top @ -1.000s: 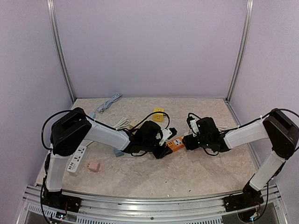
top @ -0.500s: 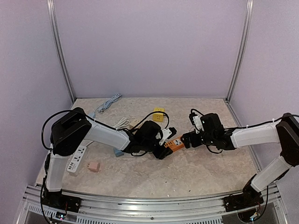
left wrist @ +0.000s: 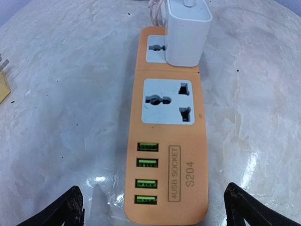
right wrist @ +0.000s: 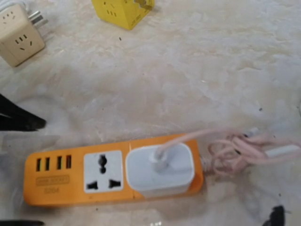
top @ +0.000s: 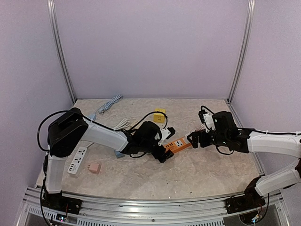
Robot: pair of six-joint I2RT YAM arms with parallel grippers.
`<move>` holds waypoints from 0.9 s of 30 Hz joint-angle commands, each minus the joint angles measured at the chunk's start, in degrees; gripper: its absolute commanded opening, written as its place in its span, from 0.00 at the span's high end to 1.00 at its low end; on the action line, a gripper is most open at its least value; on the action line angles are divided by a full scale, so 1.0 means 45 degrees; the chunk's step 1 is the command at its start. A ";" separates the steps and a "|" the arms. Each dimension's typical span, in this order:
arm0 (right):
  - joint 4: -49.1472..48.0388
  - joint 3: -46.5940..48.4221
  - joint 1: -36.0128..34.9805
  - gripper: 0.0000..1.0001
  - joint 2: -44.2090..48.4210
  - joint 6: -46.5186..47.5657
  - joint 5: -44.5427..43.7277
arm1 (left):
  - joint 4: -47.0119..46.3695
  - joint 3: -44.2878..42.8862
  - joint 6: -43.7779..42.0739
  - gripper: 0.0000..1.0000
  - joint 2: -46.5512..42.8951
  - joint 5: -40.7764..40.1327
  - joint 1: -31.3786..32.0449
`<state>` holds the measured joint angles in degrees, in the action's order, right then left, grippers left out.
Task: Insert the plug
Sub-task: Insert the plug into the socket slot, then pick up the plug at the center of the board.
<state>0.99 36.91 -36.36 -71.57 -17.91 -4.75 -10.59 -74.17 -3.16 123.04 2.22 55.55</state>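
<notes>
I see the table with both arms reaching in low toward its middle, the left arm from one side and the right arm from the other. A long white power strip lies near the left edge, well apart from the work.

The orange power strip lies flat on the table between the two grippers. Its end with the four green USB ports points at the left gripper and its other end points at the right gripper. On my left wrist view the left gripper's jaws are spread wide. One finger stands on each side of the strip's USB end, and neither touches it, so it holds nothing. The right gripper sits near the strip's plug end but apart from it. On the right wrist view I catch a dark fingertip at the left edge of the frame and another at the bottom right corner, so those jaws also stand wide with nothing in them.

The white plug is seated upright in the socket farthest from the USB ports, and the socket next to it is free. A pink cable runs from the plug to a loose bundle just beside that end of the strip.

Farther back are a blue cable, a yellow cube adapter and a beige adapter. A pink adapter sits near the white strip.
</notes>
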 commanded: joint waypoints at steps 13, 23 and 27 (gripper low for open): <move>0.0878 0.0195 -0.0135 0.00 0.0443 0.0108 0.0104 | 1.0015 -0.0173 -0.0468 0.01 -0.4516 -0.3722 -0.0691; 0.0584 0.0185 -0.0156 0.00 0.0373 0.0133 0.0543 | 1.4705 -0.0766 -0.1335 0.01 -0.3400 -0.4157 -0.1446; 0.0580 0.0147 -0.0157 0.00 0.0484 0.0142 0.0687 | 1.4649 -0.0841 -0.1526 0.01 -0.3455 -0.3339 -0.1851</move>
<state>3.60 36.97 -36.38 -70.06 -17.63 -2.72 51.11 -77.91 -7.77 107.18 -15.22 48.90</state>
